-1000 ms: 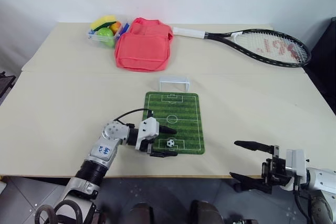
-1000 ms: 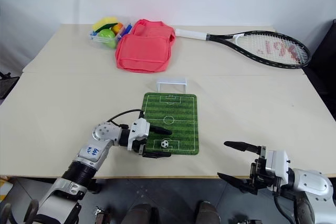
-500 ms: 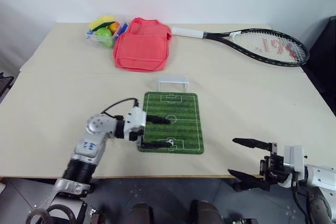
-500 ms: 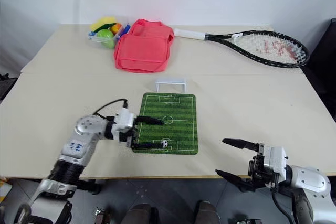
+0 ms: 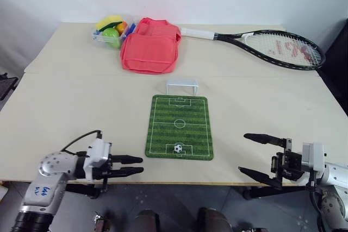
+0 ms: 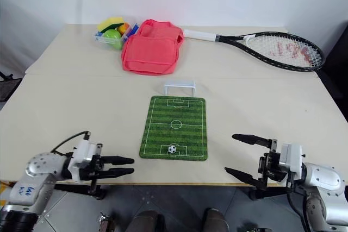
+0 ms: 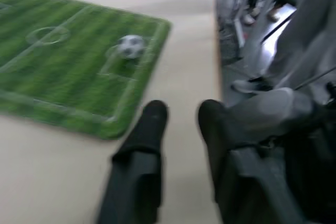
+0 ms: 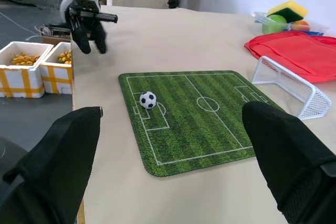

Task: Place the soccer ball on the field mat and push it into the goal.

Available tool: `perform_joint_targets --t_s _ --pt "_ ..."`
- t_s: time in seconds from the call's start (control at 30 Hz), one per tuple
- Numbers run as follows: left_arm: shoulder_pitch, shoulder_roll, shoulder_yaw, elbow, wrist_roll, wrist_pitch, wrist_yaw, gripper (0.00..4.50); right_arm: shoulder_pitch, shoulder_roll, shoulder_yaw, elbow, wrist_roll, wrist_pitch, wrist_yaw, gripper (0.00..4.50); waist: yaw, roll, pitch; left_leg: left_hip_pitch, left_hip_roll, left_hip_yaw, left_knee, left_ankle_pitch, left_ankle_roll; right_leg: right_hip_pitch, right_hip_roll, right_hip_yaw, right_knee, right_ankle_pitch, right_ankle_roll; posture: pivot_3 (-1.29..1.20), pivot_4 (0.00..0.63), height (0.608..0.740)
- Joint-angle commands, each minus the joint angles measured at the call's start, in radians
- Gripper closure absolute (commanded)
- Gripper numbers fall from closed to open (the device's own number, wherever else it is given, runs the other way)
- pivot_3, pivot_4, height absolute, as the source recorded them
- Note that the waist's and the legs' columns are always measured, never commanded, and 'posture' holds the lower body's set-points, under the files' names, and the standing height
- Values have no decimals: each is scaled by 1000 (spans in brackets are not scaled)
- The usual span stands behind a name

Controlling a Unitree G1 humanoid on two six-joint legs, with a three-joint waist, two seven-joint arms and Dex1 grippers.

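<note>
The left pincer point(image 5: 137, 164) hangs at the near edge of the desk point(image 5: 65, 107), left of the field mat point(image 5: 179, 126), its two black fingers drawn almost together with nothing between them. It points toward the mat but stands just short of it.

The soccer ball point(image 5: 178, 148) lies on the mat, in the penalty box at the near end, so the placing looks done and the push is what remains. The goal point(image 5: 181, 86) stands just beyond the far end of the mat, about on the mat's centre line.

The main risk, as I judge it, is a skewed push. The ball is tiny and round, and a finger meeting it off-centre would send it sideways off the mat or past the frame's posts. Too hard a shove could knock the light goal back or bounce the ball out of it. A low finger might also drag the mat itself.

The right pincer point(image 5: 254, 154) hovers just inside the near edge, right of the mat, with its fingers spread wide and empty.

At the far left corner, a clear tray point(image 5: 101, 37) holds a green ball point(image 5: 111, 33), something yellow and other small bright pieces too small to name. Beside it lies a pink bag point(image 5: 149, 45), its contents hidden.
</note>
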Motion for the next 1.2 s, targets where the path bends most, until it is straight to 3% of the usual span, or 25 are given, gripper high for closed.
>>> perform_joint_targets --t_s 0.03,0.23,0.53,0.73,0.9,1.03,1.2 --pt "-34 -66 -88 -40 43 6 69 4482 13 4 -23 41 -3 -56 41 0 -2 2 -1 0 0 0 0 0 0 0 0 0 0 0 0 0 150 740" --pt "-157 -162 -207 41 119 49 146 4482 32 9 -23 67 -22 -96 47 0 -7 2 -1 1 0 1 0 0 0 0 0 0 1 0 0 0 150 740" --pt "-304 -236 -273 187 186 41 177 4482 100 27 -31 12 -23 -115 0 0 -6 2 -1 1 0 2 0 0 0 0 0 1 0 0 1 0 150 740" --pt "-403 -283 -259 336 244 -20 237 4482 117 45 -25 -44 -32 -110 -64 0 -4 2 -1 1 0 2 0 0 0 0 0 1 0 0 1 0 150 740" --pt "-617 -371 -163 568 262 -173 375 4482 111 92 -29 -101 -44 -81 -204 0 2 1 -1 0 -1 2 1 0 0 0 0 1 0 1 1 0 150 740" --pt "-655 -334 -96 580 203 -233 305 4482 74 139 -39 -125 -65 -46 -353 0 -11 2 -1 0 -1 2 1 0 0 0 0 1 -1 1 1 0 150 740" --pt "-568 -185 -6 481 117 -233 174 4482 43 152 -23 -141 -84 -21 -434 0 -29 2 -1 0 0 3 -1 0 0 -2 1 1 0 1 1 0 150 740"
